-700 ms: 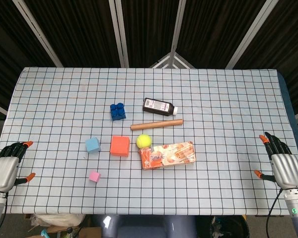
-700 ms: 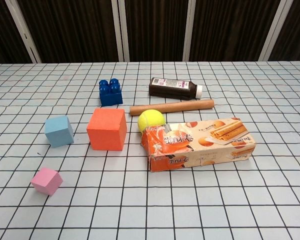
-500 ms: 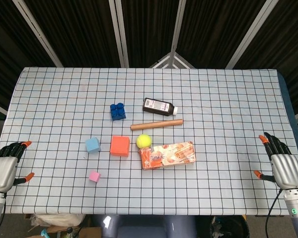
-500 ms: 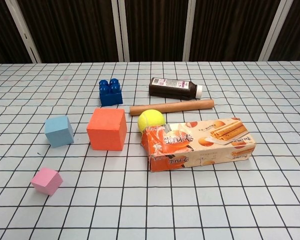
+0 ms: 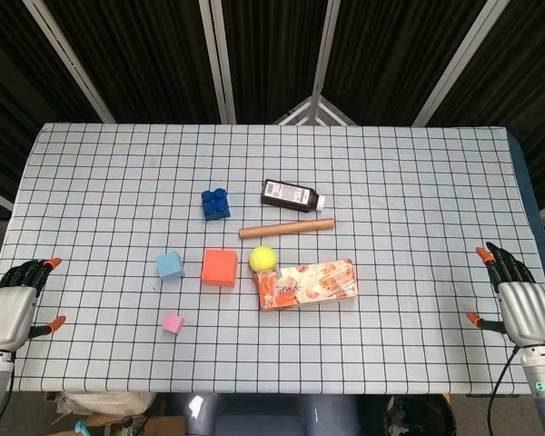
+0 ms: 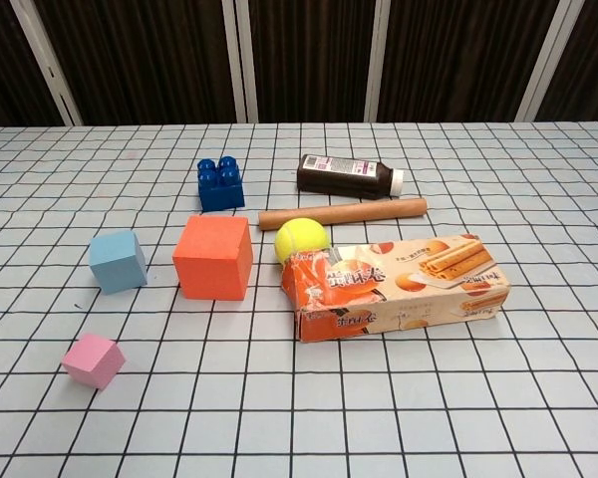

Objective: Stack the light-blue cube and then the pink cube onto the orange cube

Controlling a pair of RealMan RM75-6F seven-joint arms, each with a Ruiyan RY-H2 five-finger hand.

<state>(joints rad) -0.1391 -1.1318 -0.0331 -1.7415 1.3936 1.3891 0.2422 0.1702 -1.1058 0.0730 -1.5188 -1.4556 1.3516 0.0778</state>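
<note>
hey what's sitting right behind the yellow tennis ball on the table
Directly behind the yellow tennis ball lies a wooden rolling-pin-style rod, on its side; farther back, a dark brown bottle with a white cap. The ball hides only a short stretch of cloth beside the rod.

Bench cover (image 6: 538,199): matt gridded cloth, slightly wrinkled.
Orange cube (image 6: 213,257): matt, foam-like.
Light-blue cube (image 6: 118,261): matt, left of the orange cube.
Pink cube (image 6: 93,359): matt.
Brick (image 6: 220,183): glossy blue plastic.
Bottle (image 6: 346,176): dark glossy plastic, paper label.
Rod (image 6: 342,212): smooth wood.
Ball (image 6: 301,239): fuzzy felt.
Box (image 6: 397,285): glossy printed cardboard, crumpled.
</note>
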